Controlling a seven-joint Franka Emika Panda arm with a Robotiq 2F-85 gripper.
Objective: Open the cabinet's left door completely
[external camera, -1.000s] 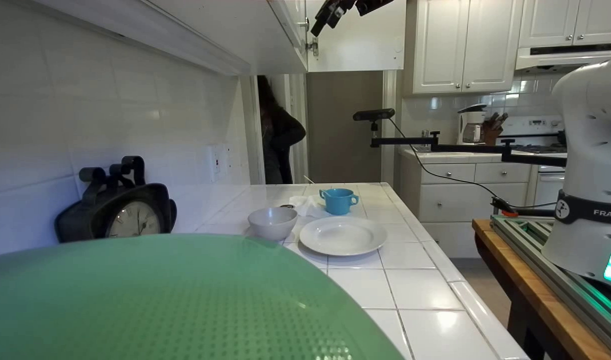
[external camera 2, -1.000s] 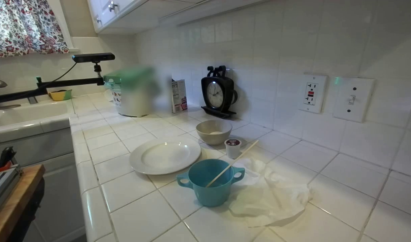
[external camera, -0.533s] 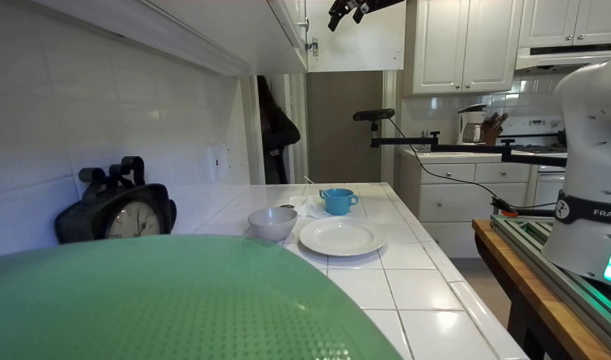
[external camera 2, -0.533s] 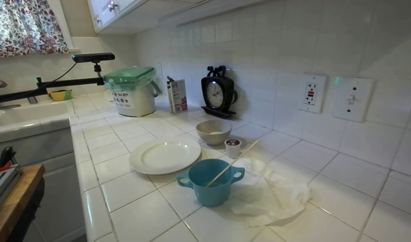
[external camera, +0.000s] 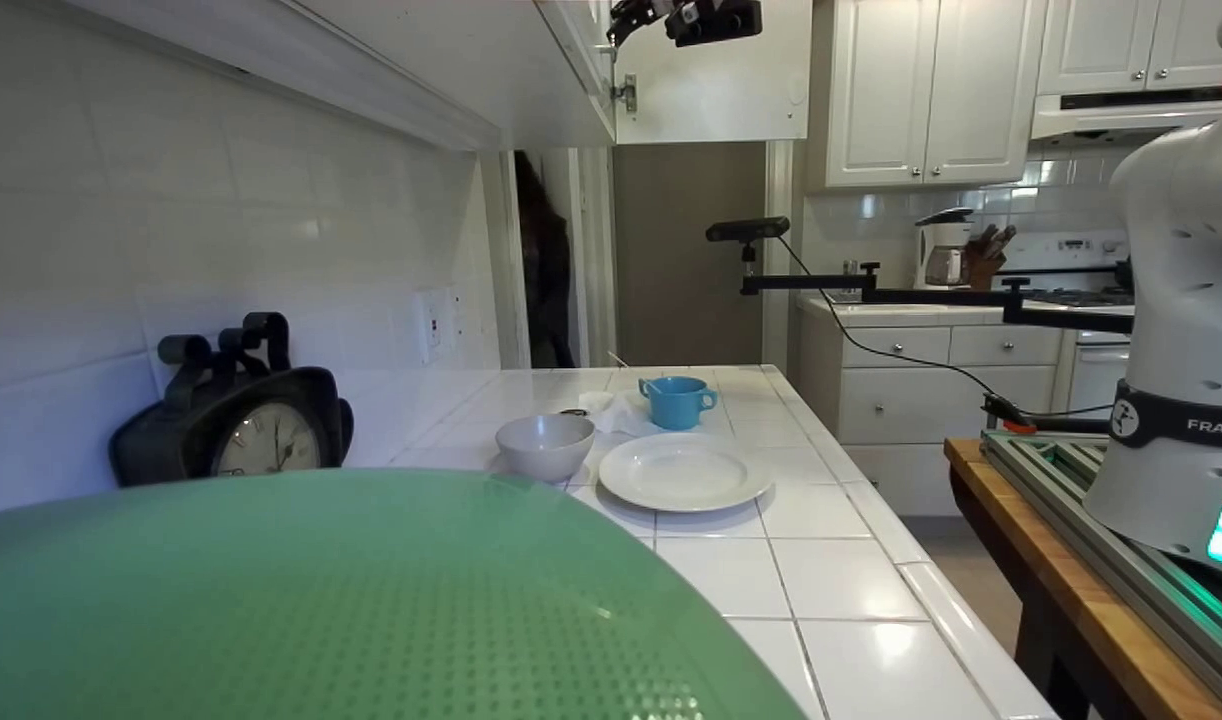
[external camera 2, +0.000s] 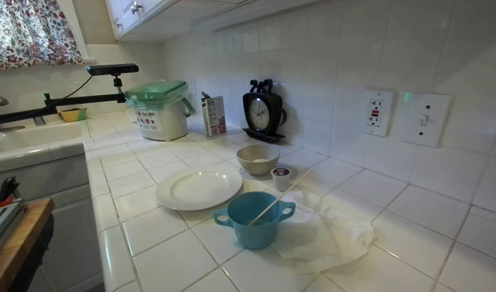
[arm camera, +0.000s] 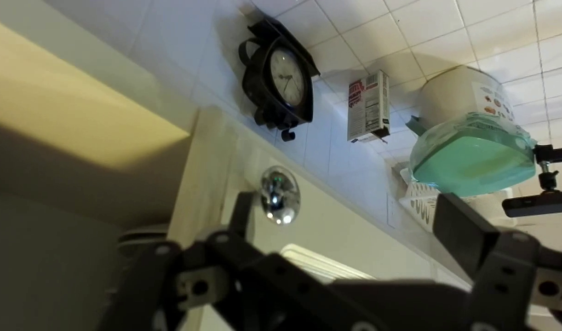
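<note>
In the wrist view the pincer [arm camera: 347, 211] stands wide, the knob [arm camera: 280, 195] of the left door [arm camera: 324, 227], which looks closed, off-centre in its gap, so it should centre before squeezing. In an exterior view it hangs high over the table [external camera: 856, 575], by the cabinet [external camera: 451, 60]. In an exterior view the cabinet overhangs the table's back edge; a slow arc toward the front edge, until the door stops, should suit.
</note>
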